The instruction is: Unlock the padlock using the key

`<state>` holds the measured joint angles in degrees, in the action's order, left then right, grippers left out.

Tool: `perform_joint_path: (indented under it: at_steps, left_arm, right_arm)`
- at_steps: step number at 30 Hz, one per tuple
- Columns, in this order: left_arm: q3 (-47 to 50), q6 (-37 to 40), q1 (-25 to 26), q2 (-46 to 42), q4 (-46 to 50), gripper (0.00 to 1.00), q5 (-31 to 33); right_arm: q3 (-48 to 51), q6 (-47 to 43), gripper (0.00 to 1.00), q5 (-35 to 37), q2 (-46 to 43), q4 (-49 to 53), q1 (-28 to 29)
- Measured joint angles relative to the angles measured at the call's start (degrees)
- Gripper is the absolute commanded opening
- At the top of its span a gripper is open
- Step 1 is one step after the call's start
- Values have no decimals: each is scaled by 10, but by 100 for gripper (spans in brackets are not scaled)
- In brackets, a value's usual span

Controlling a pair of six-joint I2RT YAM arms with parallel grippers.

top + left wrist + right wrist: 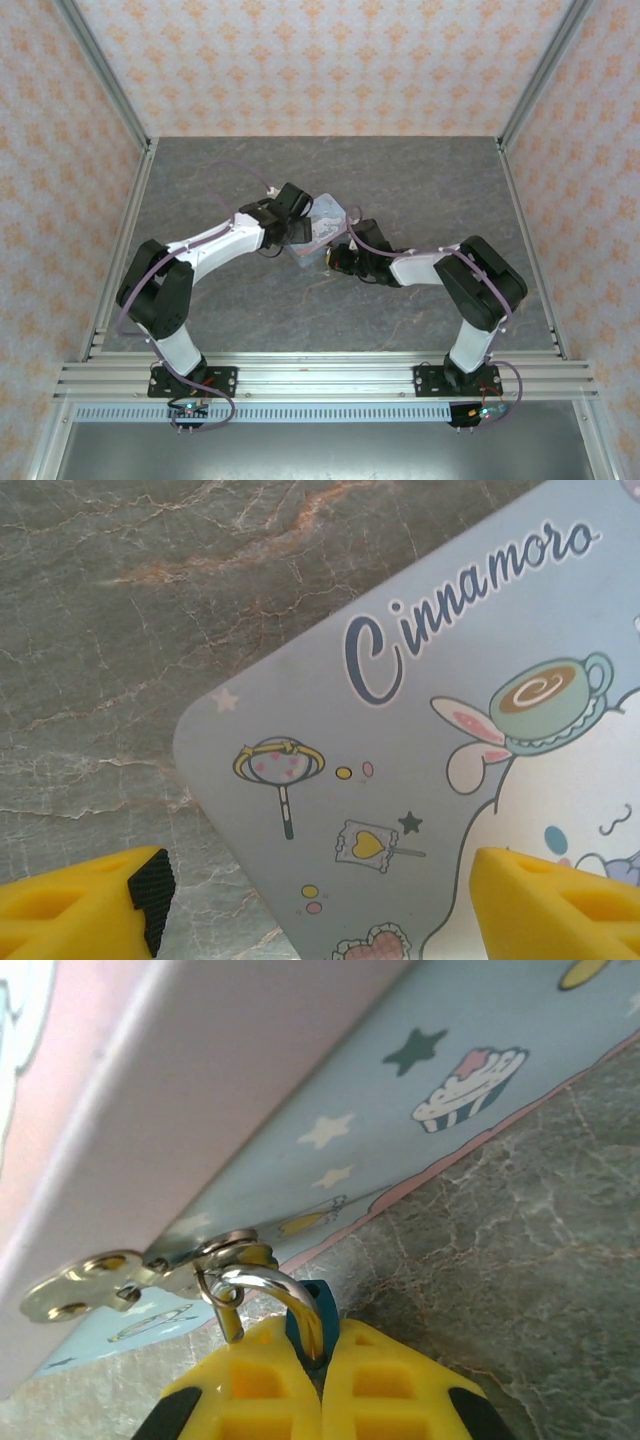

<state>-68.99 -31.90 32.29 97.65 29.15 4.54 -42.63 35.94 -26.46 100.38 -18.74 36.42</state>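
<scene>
Right claw (322, 1340) is clenched, both yellow fingers (250, 1385) pinched tight on the tiny teal padlock (318, 1305), and only a sliver of its body peeps up from the seam between them. Its thin metal shackle (262, 1282) arcs up and to the left, hooked through the silver hasp (85, 1288) on the side of the pastel blue tin (420, 1090). That side is printed with stars and a cupcake, and its lower edge meets the grey marbled surface (520, 1260). Over to the left claw (315, 875): released, fingers spread wide, one at each bottom corner of its wrist view. The tin's rounded lid corner lies between and beyond them, with "Cinnamoro" in script above a cartoon character balancing a cup. From above, both arms reach in to mid-surface and meet at the tin, left claw at its left side, right claw at its near edge.
</scene>
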Motion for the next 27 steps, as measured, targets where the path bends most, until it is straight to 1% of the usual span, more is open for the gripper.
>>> perform_joint_path:
  at_steps: [6, 15, 18, 23, 27]
  left_arm:
    - [14, 10, 11, 0, -3, 76, 19]
    - [16, 20, 17, 5, -19, 70, 19]
    - [16, 20, 19, 8, -27, 67, 19]
    - [16, 24, 18, 10, -31, 55, 16]
    - [15, 26, 18, 15, -44, 43, 19]
  right_arm:
    - [12, 31, 0, -17, 1, -27, -9]
    - [20, 48, 0, -30, 2, -46, -22]
    - [22, 55, 0, -31, 2, -50, -27]
    - [21, 64, 0, -38, 2, -51, -32]
    - [7, 61, 0, -38, 2, -26, -44]
